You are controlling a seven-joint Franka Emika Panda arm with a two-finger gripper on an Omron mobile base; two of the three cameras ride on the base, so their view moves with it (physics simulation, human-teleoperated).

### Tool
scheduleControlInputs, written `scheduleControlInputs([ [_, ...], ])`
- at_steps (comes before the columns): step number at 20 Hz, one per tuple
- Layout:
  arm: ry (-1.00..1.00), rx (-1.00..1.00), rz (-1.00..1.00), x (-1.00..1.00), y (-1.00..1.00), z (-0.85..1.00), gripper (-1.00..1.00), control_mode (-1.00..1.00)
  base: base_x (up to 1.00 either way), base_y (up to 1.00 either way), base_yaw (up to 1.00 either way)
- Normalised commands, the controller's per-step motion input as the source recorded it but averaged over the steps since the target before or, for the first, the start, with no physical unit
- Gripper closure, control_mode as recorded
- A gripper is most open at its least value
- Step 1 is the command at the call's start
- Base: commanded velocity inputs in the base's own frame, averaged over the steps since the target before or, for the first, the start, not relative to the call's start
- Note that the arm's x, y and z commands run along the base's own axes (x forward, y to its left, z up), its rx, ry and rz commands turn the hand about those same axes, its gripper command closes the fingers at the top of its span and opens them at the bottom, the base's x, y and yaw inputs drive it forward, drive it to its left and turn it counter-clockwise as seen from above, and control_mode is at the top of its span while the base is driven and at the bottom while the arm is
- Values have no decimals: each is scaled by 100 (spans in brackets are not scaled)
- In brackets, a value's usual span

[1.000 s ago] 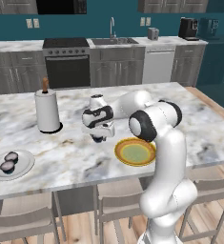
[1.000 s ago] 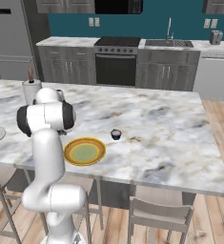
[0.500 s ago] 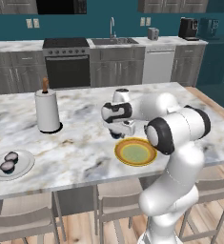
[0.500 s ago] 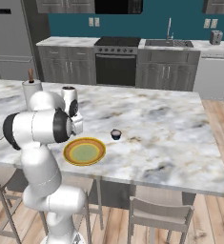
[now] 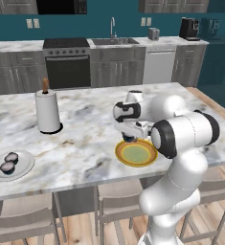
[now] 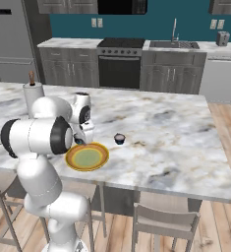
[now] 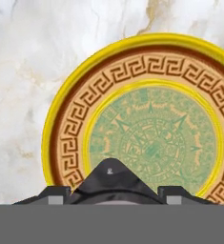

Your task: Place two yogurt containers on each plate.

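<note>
**Status: white plate loaded, third cup held over the yellow plate**

Progress. The white plate (image 5: 11,166) sits at the near left end of the table (image 5: 85,143) and carries two yogurt cups (image 5: 9,161), side by side and touching or nearly so. That half of the task appears complete. The yellow-rimmed plate (image 5: 136,153) lies near the front edge of the table, and its patterned centre is bare in the hand view (image 7: 151,138); no cup rests on it yet. One loose yogurt cup (image 6: 119,139) stands on the table just beside the yellow plate, on its far right side in the right base view. Judged remaining: set down the carried cup, then fetch the loose one and place it on the same plate.

Jaws. The gripper (image 5: 129,138) points down over the far rim of the yellow plate. A small dark cup (image 5: 129,139) shows between the jaws in the left base view, and a dark rounded shape (image 7: 109,178) sits at the bottom of the hand view, so the jaws are judged clenched on a third yogurt cup.

Arm pose. The arm rises from the base, folds at the elbow (image 5: 183,134) and reaches back left across the plate, wrist turned downward. The cup hangs just above the plate; contact cannot be confirmed.

A paper towel roll (image 5: 48,111) stands well apart, toward the left.
</note>
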Motion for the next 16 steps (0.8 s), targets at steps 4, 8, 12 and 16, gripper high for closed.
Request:
scheduleControlInputs([
  [4,6,0,0,-4,2,-2,100,-100,0,0,0],
  [8,1,0,0,0,17,-21,100,-100,0,0,0],
  [12,11,0,0,0,11,-44,100,-100,0,0,0],
  [16,6,0,0,0,-9,-52,100,-100,0,0,0],
])
